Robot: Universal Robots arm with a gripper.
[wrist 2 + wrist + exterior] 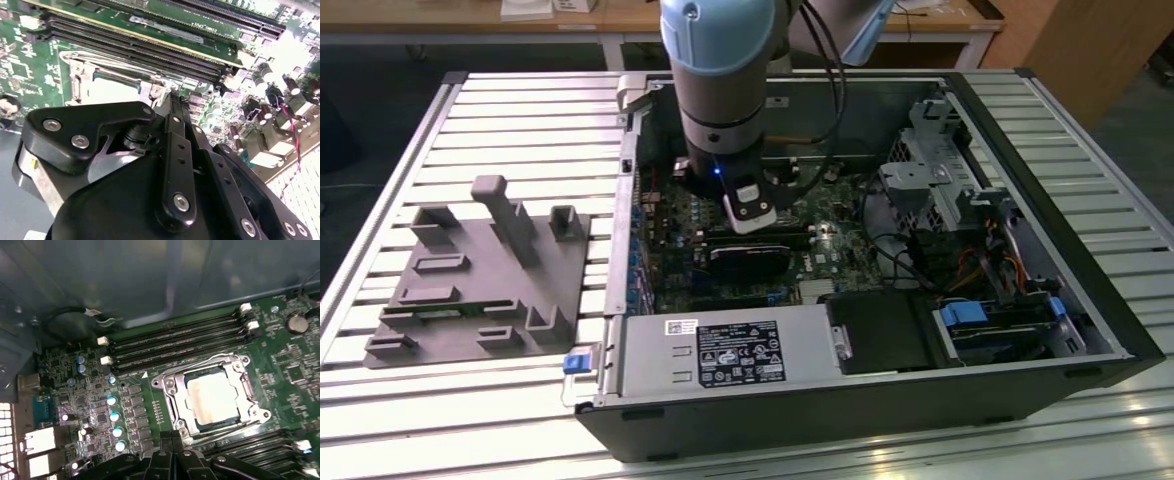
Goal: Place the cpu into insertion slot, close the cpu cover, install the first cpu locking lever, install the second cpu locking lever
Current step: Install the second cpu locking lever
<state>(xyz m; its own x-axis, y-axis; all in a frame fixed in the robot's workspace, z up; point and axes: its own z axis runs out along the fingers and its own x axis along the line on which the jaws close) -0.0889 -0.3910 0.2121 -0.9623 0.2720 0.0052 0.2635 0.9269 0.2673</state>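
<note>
Inside the open case, on a slatted table, arm reaches straight down over the green board. Gripper sits low above the board, at the near edge of the socket area. Fingers pressed together, tips meeting with no gap; nothing seen between them.

Cpu lies flat in the slot, pale metal face up, seated square. Cover appears down over it, silver frame ringing the chip's face, though glare makes the fit hard to judge. In the second wrist view the same pale chip shows past the black finger links, cover frame around it, gripper tips just beside the frame's edge; contact cannot be told.

Long black memory slots run along one side of the socket, more of them on the opposite side. Row of capacitors stands near the socket.

Exterior view: grey fixture block on the table at the exterior view's left of the case, well apart from the arm. Power supply at the near side.
</note>
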